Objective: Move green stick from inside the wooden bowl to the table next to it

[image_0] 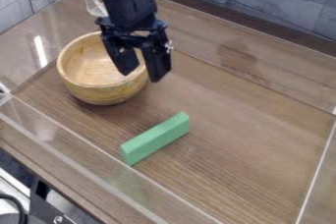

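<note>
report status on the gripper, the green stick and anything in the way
End effector open, empty, above the wooden bowl's rim. Green stick flat on the table, outside the bowl. Nothing seen touching it.

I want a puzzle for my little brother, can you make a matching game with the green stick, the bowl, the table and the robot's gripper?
Things:
1. Green stick
2. Wooden bowl
3. Table
4. Gripper

Places, colours and states:
A. Brown, with wood grain
B. Open, above the table
C. Lying on the table, outside the bowl
D. Round and light tan

Right pairs: 1-C, 2-D, 3-A, 4-B
</note>
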Robot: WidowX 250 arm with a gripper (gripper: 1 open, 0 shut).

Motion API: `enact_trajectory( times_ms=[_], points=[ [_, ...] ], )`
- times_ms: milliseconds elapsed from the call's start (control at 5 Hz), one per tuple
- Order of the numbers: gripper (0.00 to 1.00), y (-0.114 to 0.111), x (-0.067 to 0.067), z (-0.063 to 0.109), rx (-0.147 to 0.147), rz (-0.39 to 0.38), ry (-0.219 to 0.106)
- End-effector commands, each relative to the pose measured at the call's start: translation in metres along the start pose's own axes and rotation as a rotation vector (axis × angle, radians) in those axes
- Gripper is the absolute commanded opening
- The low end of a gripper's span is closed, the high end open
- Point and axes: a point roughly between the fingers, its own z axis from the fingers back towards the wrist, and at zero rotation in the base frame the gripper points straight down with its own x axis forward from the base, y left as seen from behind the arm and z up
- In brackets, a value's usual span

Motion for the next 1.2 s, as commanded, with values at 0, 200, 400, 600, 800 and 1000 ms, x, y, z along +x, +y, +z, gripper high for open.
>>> enact_trajectory(
  times_ms=[0, 200, 400, 600, 800, 1000],
  points=[
    [1.0, -0.003, 0.005, 0.02, 0.024, -0.043, -0.053],
    [1.0, -0.003, 0.008, 0.014, 0.024, -0.076, -0.047],
    [1.0, -0.003, 0.009, 0.007, 0.022, -0.107, -0.039],
    [1.0, -0.008, 0.009, 0.005, 0.02, -0.107, -0.039],
    [1.0, -0.012, 0.008, 0.002, 0.015, -0.106, -0.042],
    [1.0, -0.016, 0.016, 0.003, 0.022, -0.073, -0.068]
  ],
)
